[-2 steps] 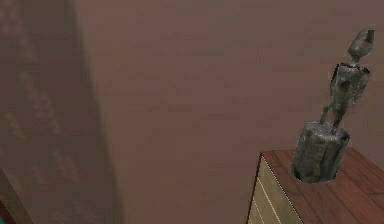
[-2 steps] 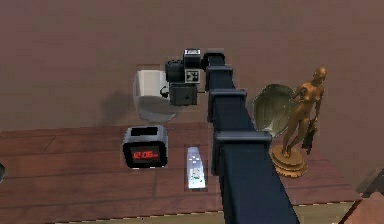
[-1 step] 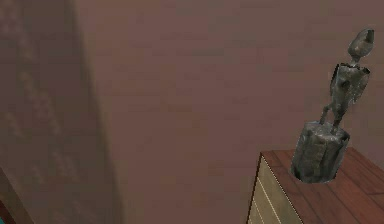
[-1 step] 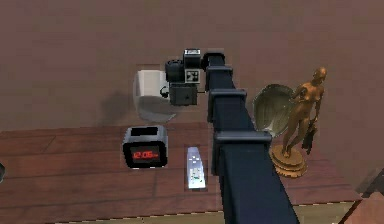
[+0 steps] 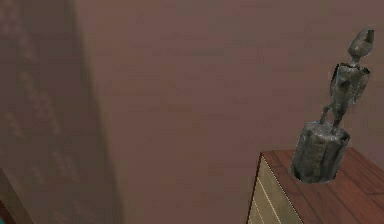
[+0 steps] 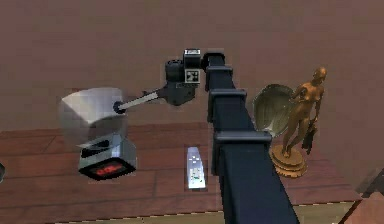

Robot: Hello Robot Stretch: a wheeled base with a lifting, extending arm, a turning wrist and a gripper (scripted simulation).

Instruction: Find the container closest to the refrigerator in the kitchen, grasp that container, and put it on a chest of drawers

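1. Arm side view: the pale grey container (image 6: 88, 118) sat at centre left, right at the tips of the thin fingers (image 6: 140, 99), which reached leftward from the jaws' dark body at upper centre.
2. The container lay to the left of the jaws, on the fingers' own line. Its rounded bulk showed no clear long axis.
3. Just below it a dark box with a red face (image 6: 106, 162) stood on the wooden top (image 6: 35, 150). I could not tell whether the container hung free or rested there, nor whether the jaws had hold of it. Their setting could not be told either.
4. A slim pale remote-like thing (image 6: 195, 168) lay just left of the arm (image 6: 238, 140) at lower centre, and a golden statue (image 6: 296, 118) stood to the arm's right.
5. Bare wood showed left of the box and between the box and the remote. By my judgement these were the likeliest spots for setting the container down.
6. The top's front edge ran along the frame's bottom, near both box and remote.
7. Forward view: a grey statue (image 5: 335, 110) stood at the right on a chest of drawers (image 5: 268, 195) in the lower right corner, against a plain wall.
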